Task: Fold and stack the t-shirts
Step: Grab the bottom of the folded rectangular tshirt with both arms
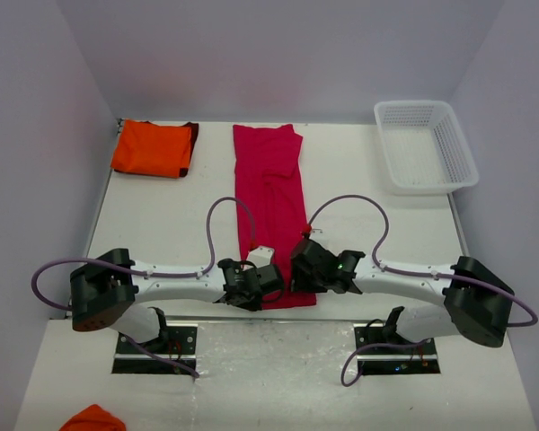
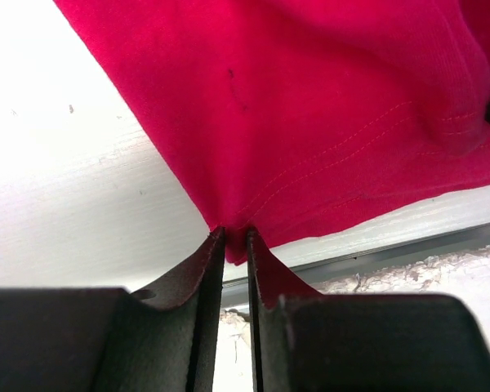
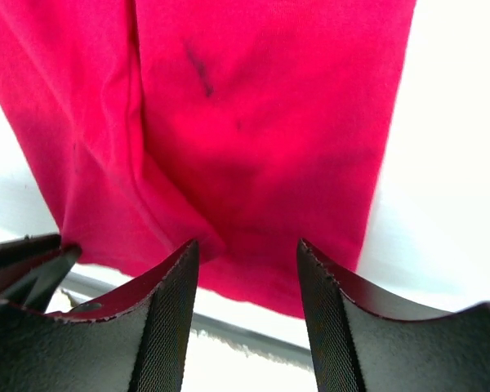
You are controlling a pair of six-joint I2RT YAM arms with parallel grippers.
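Now the left end effector (image 2: 235, 235) pinches the crimson t-shirt (image 1: 268, 180) by its hem corner, while the right end effector (image 3: 247, 245) gapes open, probably wanting a matching grip first.

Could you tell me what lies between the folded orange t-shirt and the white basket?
The far end of the crimson-pink t-shirt, with bare table either side; the top external view shows it.

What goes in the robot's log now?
left gripper: pinching pink t-shirt corner | right gripper: open over its near edge | orange t-shirt: folded, far left

Lab test booth: white table (image 1: 162, 224) within plain pale walls (image 1: 278, 54).
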